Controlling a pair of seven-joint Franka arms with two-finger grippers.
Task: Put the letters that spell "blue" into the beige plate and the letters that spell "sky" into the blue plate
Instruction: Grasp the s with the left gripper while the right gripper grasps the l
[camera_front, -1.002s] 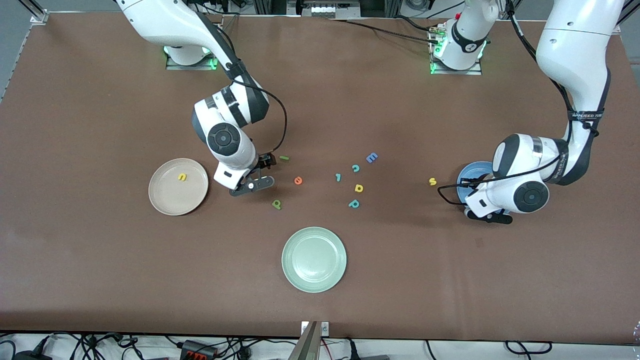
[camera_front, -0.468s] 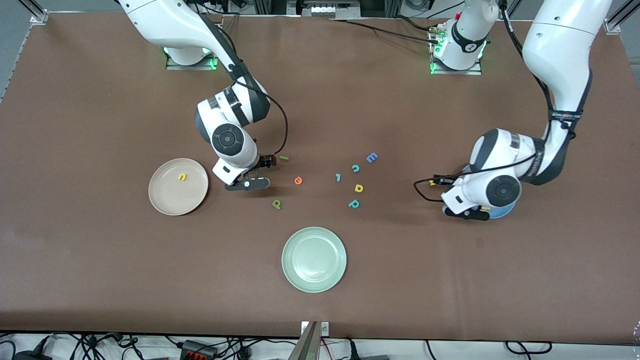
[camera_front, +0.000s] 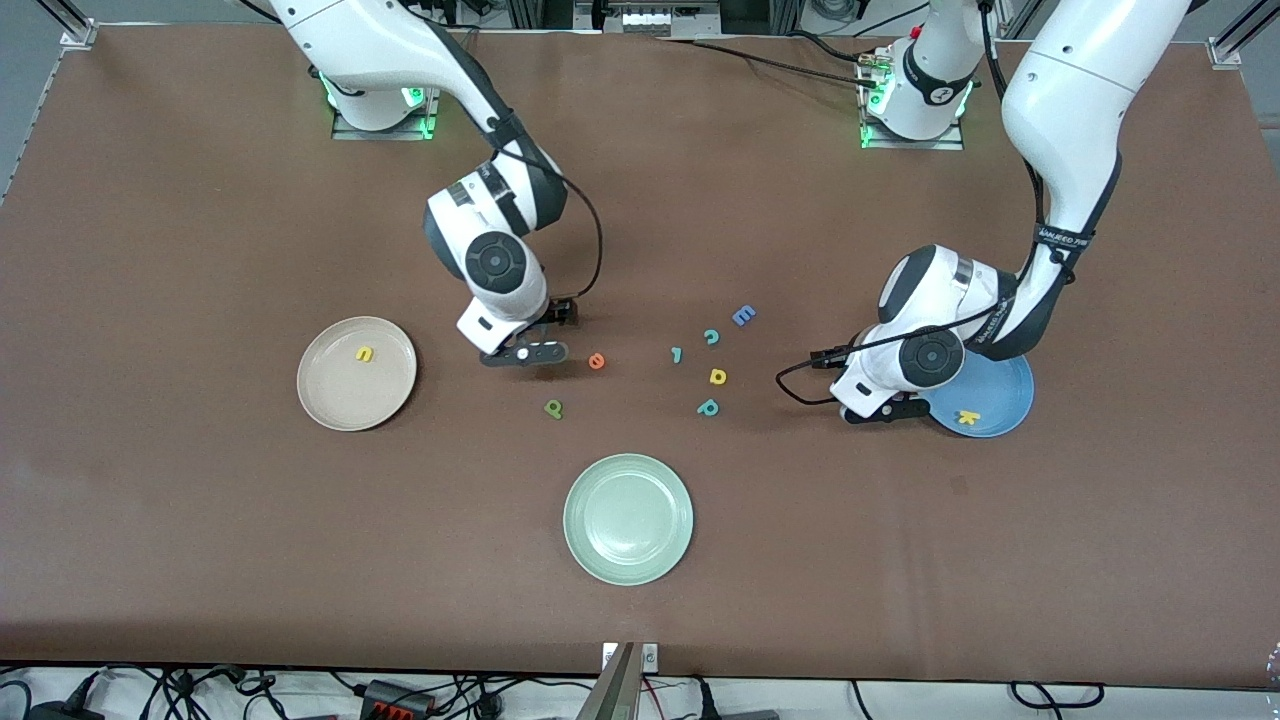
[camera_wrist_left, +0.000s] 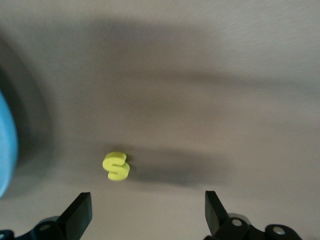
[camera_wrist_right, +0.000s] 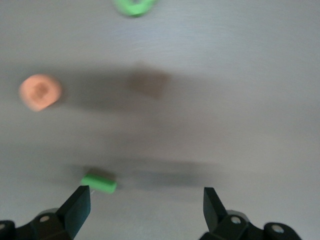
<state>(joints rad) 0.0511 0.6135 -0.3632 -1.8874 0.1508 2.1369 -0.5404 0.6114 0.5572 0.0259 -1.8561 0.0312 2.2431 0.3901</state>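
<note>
Foam letters are judged light and soft, best pinched across their flat sides: left pincer (camera_wrist_left: 145, 212) is spread empty over the yellow s (camera_wrist_left: 116, 166); right pincer (camera_wrist_right: 145, 210), likewise spread, over the green l (camera_wrist_right: 99, 182).

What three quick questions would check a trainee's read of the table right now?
1. True or false: the yellow u lies in the beige plate.
2. Which letter lies in the blue plate?
3. Fill in: the open left gripper hovers over the table just beside the yellow ___.
Key: 1 true; 2 yellow k; 3 yellow s.
</note>
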